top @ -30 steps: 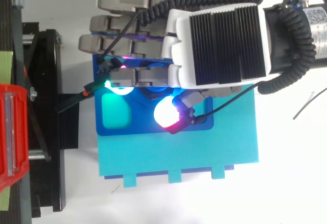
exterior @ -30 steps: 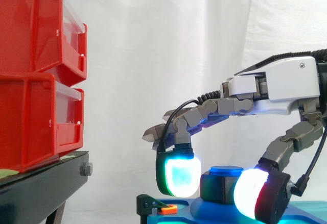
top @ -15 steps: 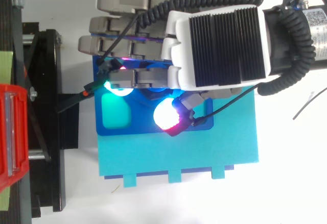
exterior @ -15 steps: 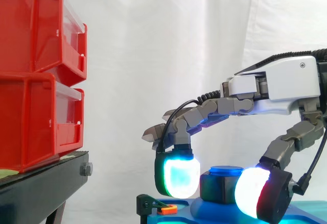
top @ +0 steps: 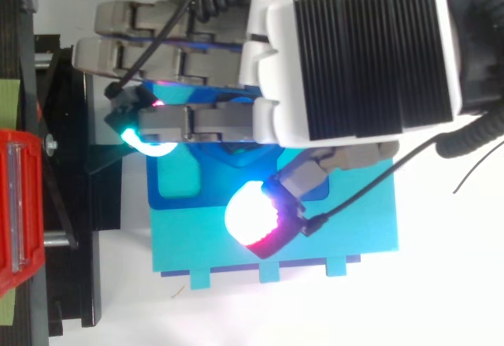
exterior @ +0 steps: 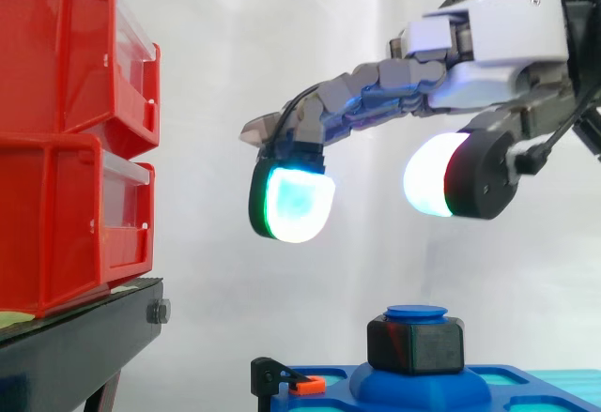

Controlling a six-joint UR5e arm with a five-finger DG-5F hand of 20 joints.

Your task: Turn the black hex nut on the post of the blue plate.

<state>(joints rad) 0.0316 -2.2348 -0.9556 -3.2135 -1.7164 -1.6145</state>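
The hand (exterior: 502,41) wears a smooth white shell on its back, with one small round screw head set into the side. Seen from above, the shell carries a black panel (top: 370,46) of fine parallel ribs. The fingers (exterior: 376,88) are chains of blocky grey links with bluish light showing between them. One finger and the thumb each end in a thick rounded pad seated in a black cup: one pad (exterior: 296,206) glows green-white, and the thumb's pad (exterior: 432,175) glows white with a red rim.

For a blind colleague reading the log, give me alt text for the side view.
The robot hand hovers open, holding nothing, above the black hex nut on the post of the blue plate. Stacked red bins sit on a black stand at left.
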